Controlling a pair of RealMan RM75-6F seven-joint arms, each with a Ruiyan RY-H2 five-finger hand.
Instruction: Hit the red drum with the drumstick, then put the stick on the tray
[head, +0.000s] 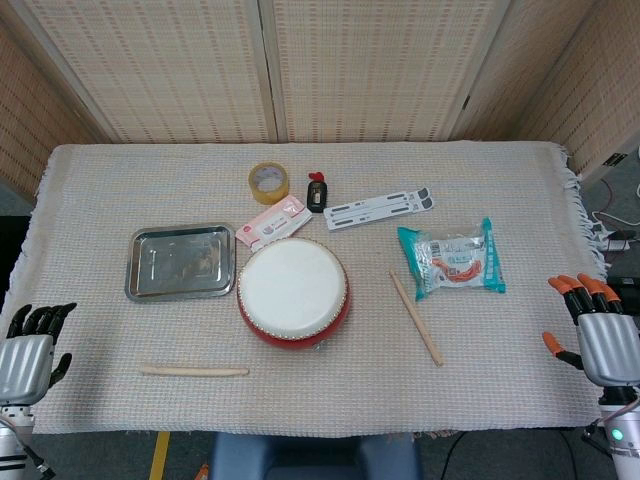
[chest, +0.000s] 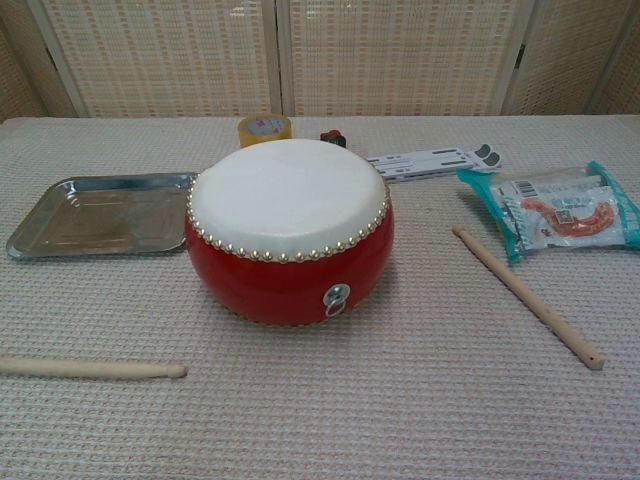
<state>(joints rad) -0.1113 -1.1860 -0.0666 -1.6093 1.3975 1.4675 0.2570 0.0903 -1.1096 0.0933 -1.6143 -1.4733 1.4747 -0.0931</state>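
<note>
A red drum (head: 293, 292) (chest: 290, 230) with a white skin stands in the middle of the table. One wooden drumstick (head: 194, 371) (chest: 92, 368) lies flat in front of the drum to its left. A second drumstick (head: 415, 317) (chest: 526, 295) lies at an angle to the drum's right. The metal tray (head: 180, 261) (chest: 95, 214) sits left of the drum and holds nothing. My left hand (head: 30, 350) hovers at the table's left front corner, fingers apart, empty. My right hand (head: 594, 330) is over the right edge, fingers spread, empty. Neither hand shows in the chest view.
Behind the drum lie a roll of tape (head: 269, 182), a pink packet (head: 271, 222), a small black and red item (head: 317, 191) and a white strip (head: 378, 208). A teal snack bag (head: 455, 258) (chest: 560, 212) rests at the right. Wicker screens close off the back.
</note>
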